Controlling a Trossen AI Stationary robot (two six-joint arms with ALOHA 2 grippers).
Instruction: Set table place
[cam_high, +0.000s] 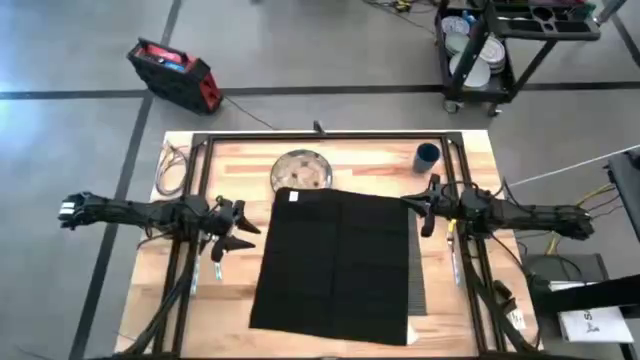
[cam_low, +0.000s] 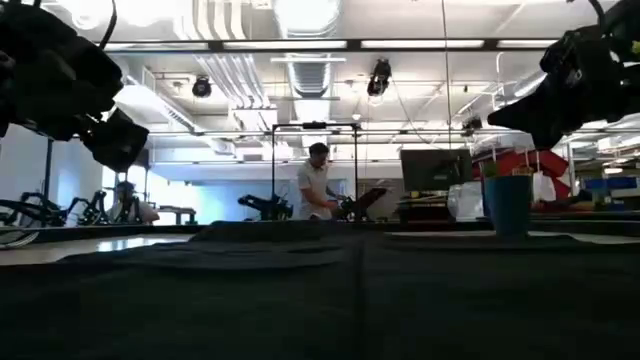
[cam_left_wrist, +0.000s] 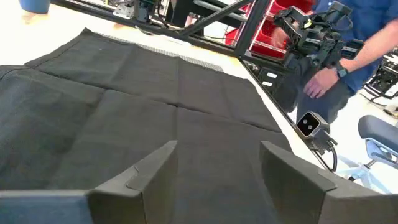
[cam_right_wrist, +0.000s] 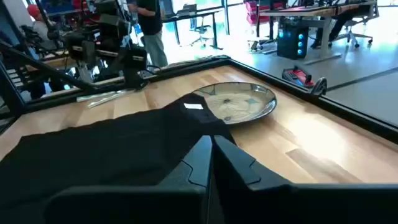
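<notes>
The left gripper (cam_high: 240, 237) hovers just off the left edge of a black cloth (cam_high: 335, 265), its arm stretched in level from the left; its own wrist view shows the two blunt dark fingers (cam_left_wrist: 146, 171) spread well apart, holding nothing. The right gripper (cam_high: 428, 208) sits at the cloth's far right corner, its arm reaching in level from the right, and its fingers (cam_right_wrist: 202, 158) are pressed together with nothing between them.

The cloth is wide, soft and matte, creased in a cross from folding, with a small white tag (cam_high: 293, 197) at its far left corner. It covers most of the mat (cam_high: 415, 285), whose ribbed grey edge shows only as a strip along the cloth's right side, at the middle of the table (cam_high: 150, 300). A round, shiny, patterned plate (cam_high: 302, 170) lies beyond, the cloth overlapping its near rim. A blue cup (cam_high: 427, 156) stands upright at the far right. The tabletop is pale planked wood inside a black tube frame (cam_high: 320, 137).
</notes>
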